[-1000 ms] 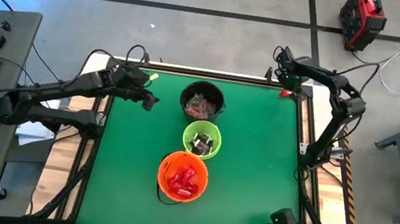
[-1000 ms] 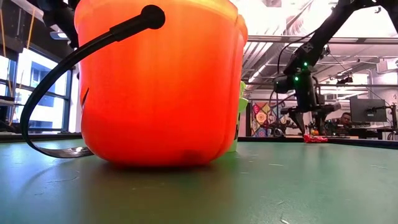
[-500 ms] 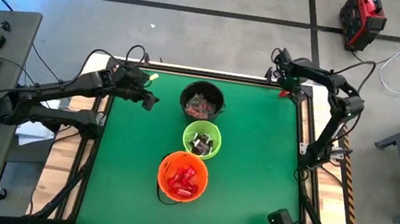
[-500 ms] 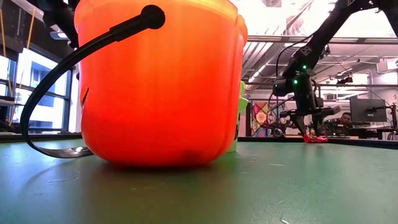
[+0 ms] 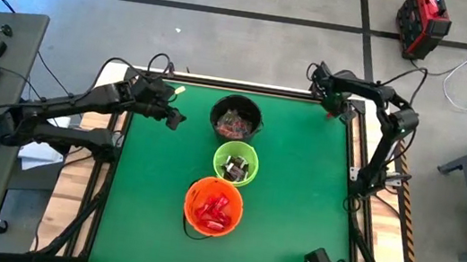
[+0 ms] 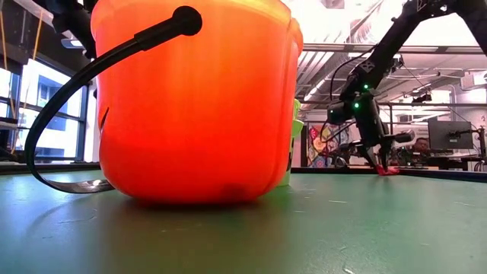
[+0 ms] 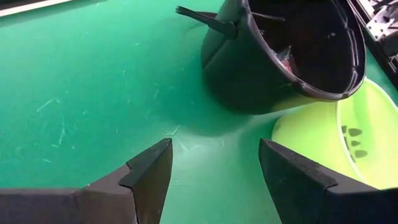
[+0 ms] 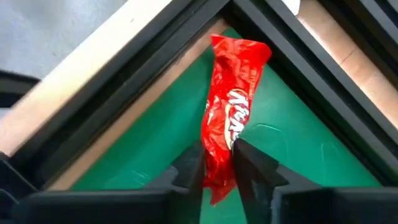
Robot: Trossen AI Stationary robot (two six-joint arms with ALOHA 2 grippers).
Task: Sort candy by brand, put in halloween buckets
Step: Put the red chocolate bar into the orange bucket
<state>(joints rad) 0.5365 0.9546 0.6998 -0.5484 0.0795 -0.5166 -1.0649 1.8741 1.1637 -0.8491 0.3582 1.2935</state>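
— right gripper [image 8: 217, 163]? it is clamped on the long red crinkly candy wrapper [image 8: 231, 112] at the far right corner of the green table [image 5: 297, 194].
— risk?
— the pinch sits low on the wrapper, so it may slip or snag the dark corner frame [image 8: 292, 43].
— and the pose?
— the right arm is folded over that corner. the left gripper [image 7: 211, 168] is spread, empty, left of the round black plastic bucket [image 5: 236, 118].
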